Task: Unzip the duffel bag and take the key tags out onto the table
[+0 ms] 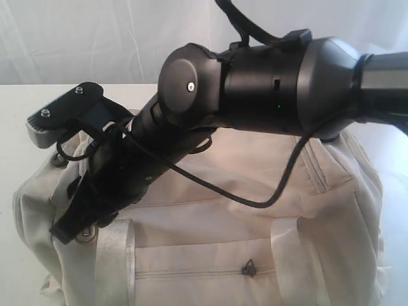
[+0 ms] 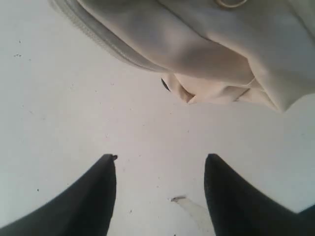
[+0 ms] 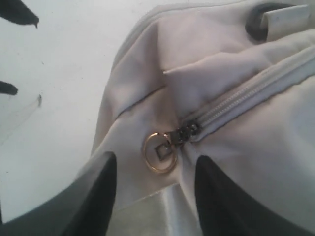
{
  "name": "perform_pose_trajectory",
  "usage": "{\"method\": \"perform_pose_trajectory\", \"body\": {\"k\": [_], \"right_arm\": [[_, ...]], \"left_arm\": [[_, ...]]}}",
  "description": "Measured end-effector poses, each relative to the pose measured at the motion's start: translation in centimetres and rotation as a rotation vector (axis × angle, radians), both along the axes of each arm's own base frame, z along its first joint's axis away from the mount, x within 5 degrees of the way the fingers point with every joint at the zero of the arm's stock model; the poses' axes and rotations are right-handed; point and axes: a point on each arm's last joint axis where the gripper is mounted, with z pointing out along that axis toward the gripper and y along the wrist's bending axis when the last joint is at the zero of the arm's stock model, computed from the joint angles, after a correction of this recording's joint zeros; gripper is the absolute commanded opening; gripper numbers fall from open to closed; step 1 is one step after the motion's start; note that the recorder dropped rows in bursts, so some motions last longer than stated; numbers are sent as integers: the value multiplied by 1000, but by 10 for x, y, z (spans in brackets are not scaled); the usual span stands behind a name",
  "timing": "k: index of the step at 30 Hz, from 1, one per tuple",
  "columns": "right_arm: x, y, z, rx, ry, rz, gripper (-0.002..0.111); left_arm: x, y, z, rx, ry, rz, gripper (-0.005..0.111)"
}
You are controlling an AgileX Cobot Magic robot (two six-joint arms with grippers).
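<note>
Our right fingers (image 3: 93, 196) stand wide and hold nothing. Just ahead of them, in line with the gap, the brass pull ring (image 3: 161, 151) lies flat on the duffel bag (image 3: 147, 73). From the ring the closed zipper (image 3: 236, 101) runs diagonally away across the top, so we judge the pull must go along that line. Our left fingers (image 2: 93, 196) are also spread and empty, over the bare surface (image 2: 74, 98) just off the bag's end, so the right arm is nearer. The key tags are not visible; presumably they are inside.
</note>
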Motion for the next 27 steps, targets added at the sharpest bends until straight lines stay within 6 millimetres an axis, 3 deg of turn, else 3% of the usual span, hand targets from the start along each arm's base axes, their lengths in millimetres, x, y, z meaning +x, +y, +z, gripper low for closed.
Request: {"method": "perform_pose_trajectory", "body": {"k": [3, 10, 18, 22, 27], "right_arm": [[7, 10, 3, -7, 83, -35, 47], [33, 32, -23, -152, 254, -123, 48], [34, 37, -27, -130, 296, -141, 48], [32, 41, -40, -147, 357, -127, 48], [33, 42, -50, -167, 384, -125, 40]], "left_arm": [[1, 0, 0, -5, -8, -2, 57], [2, 1, 1, 11, -25, -8, 57], [2, 1, 1, 16, -28, -10, 57], [2, 1, 1, 17, -31, -11, 57], [2, 1, 1, 17, -31, -11, 57]]}}
